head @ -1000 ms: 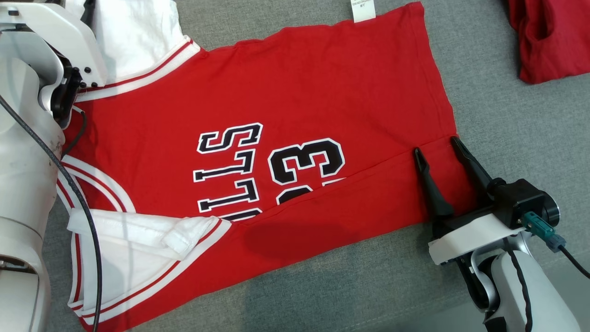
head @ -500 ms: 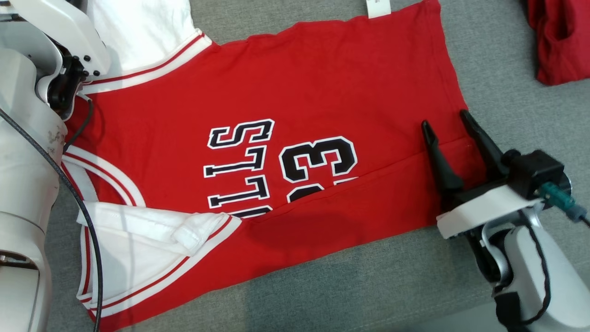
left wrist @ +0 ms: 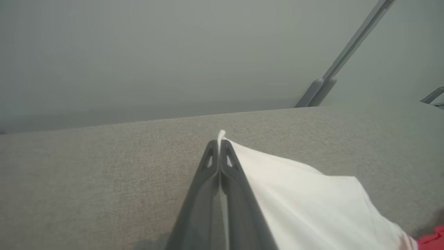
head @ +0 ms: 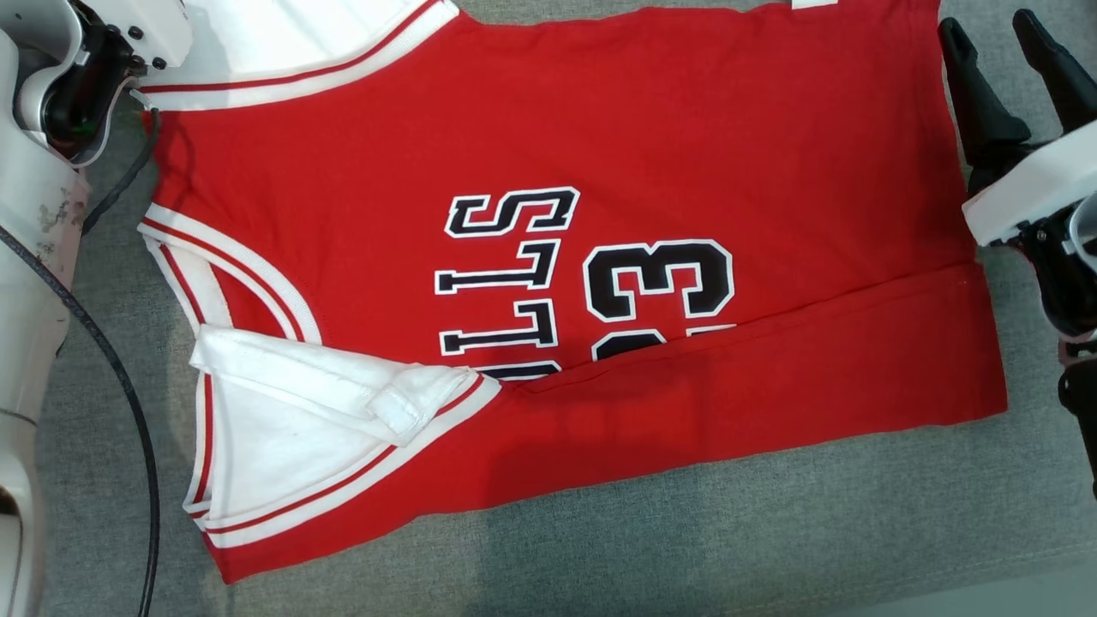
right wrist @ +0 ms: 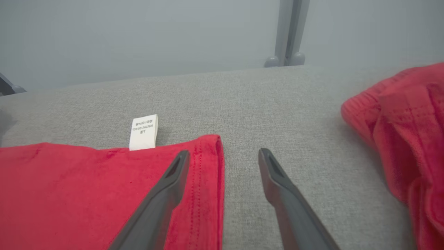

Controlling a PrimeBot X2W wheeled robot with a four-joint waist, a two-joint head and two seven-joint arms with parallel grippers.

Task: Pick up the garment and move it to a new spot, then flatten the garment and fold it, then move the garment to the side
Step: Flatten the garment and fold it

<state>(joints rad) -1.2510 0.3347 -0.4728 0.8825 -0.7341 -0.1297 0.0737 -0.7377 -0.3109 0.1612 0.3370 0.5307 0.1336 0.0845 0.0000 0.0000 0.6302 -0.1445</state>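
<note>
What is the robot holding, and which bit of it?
The left gripper pinches the red jersey by the tip of a white corner. The right gripper is open, holding nothing.

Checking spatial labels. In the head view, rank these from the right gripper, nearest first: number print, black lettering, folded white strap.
1. Number print, centre-right of the jersey, nearest the right gripper.
2. Black lettering, just left of it.
3. Folded white strap, lower left.
</note>
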